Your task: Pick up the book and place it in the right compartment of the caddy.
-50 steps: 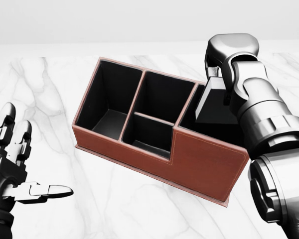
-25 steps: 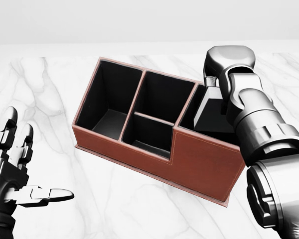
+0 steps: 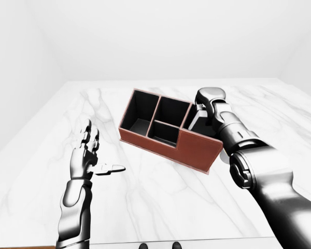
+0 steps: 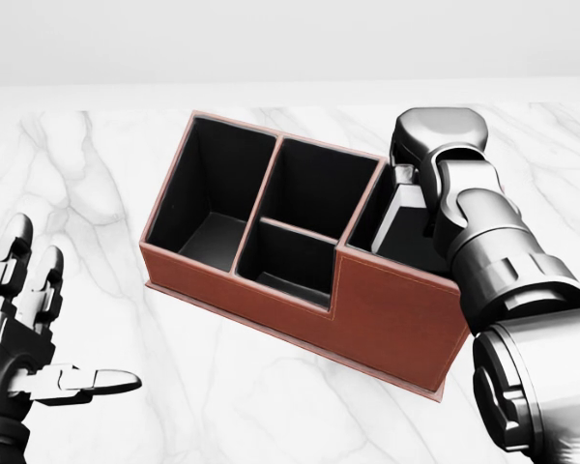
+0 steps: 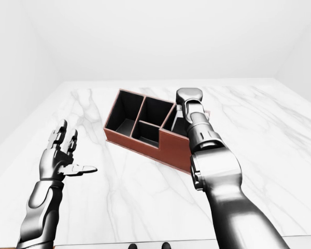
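Lowering the book (image 4: 406, 224) into the caddy (image 4: 300, 290), we judge the placing step nearly done: the dark cover sits tilted inside the right compartment, directly beneath our right hand (image 4: 427, 169). Whether those fingers clamp the book, we cannot tell. Next comes release and a lift clear. Our left hand (image 4: 29, 329) hovers well away, fingers spread, touching nothing.
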